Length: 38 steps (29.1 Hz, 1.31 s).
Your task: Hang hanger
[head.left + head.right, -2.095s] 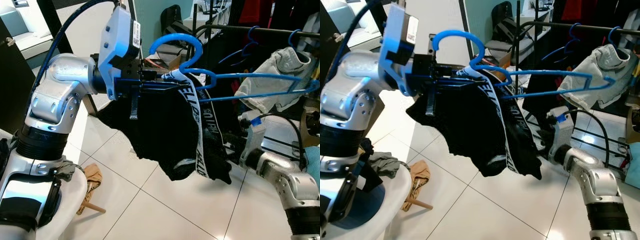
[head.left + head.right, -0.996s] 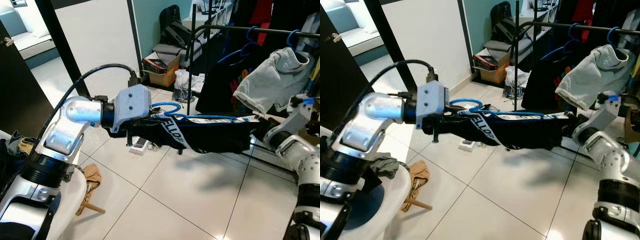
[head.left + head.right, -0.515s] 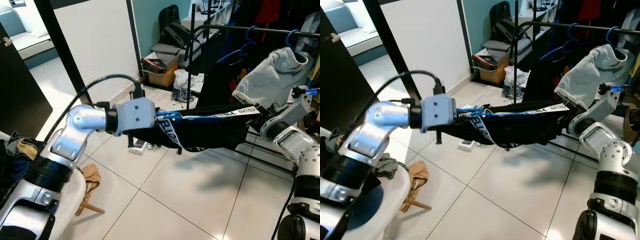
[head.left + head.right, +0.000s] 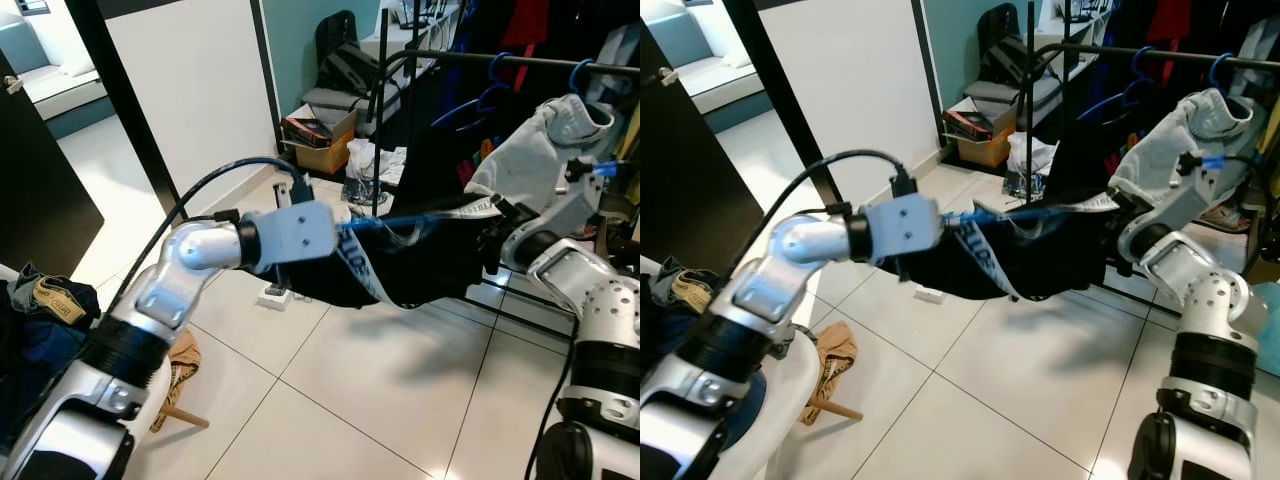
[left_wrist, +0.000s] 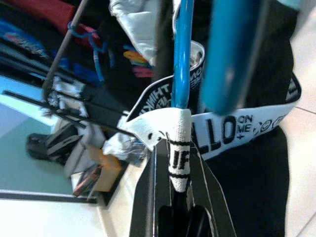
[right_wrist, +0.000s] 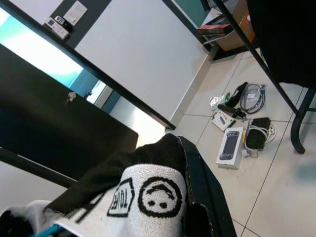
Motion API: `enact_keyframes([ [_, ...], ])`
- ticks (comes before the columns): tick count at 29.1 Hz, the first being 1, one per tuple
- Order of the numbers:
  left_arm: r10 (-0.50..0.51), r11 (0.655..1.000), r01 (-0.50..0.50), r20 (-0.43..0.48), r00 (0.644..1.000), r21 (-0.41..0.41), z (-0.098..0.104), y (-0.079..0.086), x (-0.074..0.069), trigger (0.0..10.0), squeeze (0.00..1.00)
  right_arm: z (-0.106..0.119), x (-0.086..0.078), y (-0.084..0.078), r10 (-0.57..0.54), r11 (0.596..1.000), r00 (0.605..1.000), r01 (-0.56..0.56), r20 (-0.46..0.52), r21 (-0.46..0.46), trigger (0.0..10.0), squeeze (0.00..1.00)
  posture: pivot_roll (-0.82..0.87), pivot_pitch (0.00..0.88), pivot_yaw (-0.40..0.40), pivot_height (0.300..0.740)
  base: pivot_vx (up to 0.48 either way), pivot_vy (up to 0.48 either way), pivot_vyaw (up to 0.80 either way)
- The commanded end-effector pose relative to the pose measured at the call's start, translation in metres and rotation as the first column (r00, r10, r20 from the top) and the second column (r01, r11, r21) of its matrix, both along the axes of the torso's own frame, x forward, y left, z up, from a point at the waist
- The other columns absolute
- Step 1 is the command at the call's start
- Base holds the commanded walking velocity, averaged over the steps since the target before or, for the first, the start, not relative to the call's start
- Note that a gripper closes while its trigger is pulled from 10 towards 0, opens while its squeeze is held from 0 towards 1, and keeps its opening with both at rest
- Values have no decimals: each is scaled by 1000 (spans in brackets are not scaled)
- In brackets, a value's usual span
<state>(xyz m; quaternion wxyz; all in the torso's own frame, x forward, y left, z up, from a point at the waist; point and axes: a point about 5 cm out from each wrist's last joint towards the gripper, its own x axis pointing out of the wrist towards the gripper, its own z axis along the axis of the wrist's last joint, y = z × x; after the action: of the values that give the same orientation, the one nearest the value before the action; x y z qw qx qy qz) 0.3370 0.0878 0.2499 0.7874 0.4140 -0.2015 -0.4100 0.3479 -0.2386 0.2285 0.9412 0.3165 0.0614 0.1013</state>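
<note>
Now the blue hanger (image 4: 1025, 212), with a black garment (image 4: 420, 270) and its white lettered band (image 5: 232, 131) draped over it, is held flat between the two arms, above the tiled floor (image 4: 330, 400) and just short of the clothes rail (image 4: 1140, 52). The left gripper (image 5: 178, 197) is closed on the hanger's wire at one end, the band pinched in with it, as the left wrist view shows. The right gripper (image 6: 190, 197) is at the far end, near the rack, pinching the black cloth and the band; its fingers look closed on the garment. I judge this to be the step of fitting the garment onto the hanger: the hanger is not yet on the rail, which stands higher and beyond it, where a pale garment (image 4: 540, 140) on another blue hanger (image 4: 580, 72) already hangs. Next the hanger must be raised, turned upright and its hook brought over a free stretch of rail. The hook itself cannot be made out here.
</note>
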Motion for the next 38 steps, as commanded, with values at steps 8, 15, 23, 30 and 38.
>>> enact_keyframes([
  [8,256,938,-254,-23,966,-238,9,7,17,0,0,-8,2,29,68,997,997,-68,-37,-19,0,0,-82,0,79,740,0,0,0],
  [15,275,913,-285,-75,959,-291,6,4,17,0,0,-10,3,47,112,993,993,-113,-43,-26,0,0,-82,0,77,740,0,0,0],
  [23,-3,900,-128,-300,954,-416,-11,-47,-9,0,0,-4,11,69,135,988,991,-134,12,-74,0,0,-82,0,70,740,0,0,0],
  [30,-159,890,-55,-421,893,-452,-23,-66,-28,0,0,3,16,72,134,986,990,-129,49,-102,0,0,-79,0,68,740,0,0,0],
  [38,-81,864,-203,-524,848,-461,-31,-57,-20,0,0,8,0,89,339,923,936,-312,92,-227,0,0,-83,0,68,740,0,0,0],
])
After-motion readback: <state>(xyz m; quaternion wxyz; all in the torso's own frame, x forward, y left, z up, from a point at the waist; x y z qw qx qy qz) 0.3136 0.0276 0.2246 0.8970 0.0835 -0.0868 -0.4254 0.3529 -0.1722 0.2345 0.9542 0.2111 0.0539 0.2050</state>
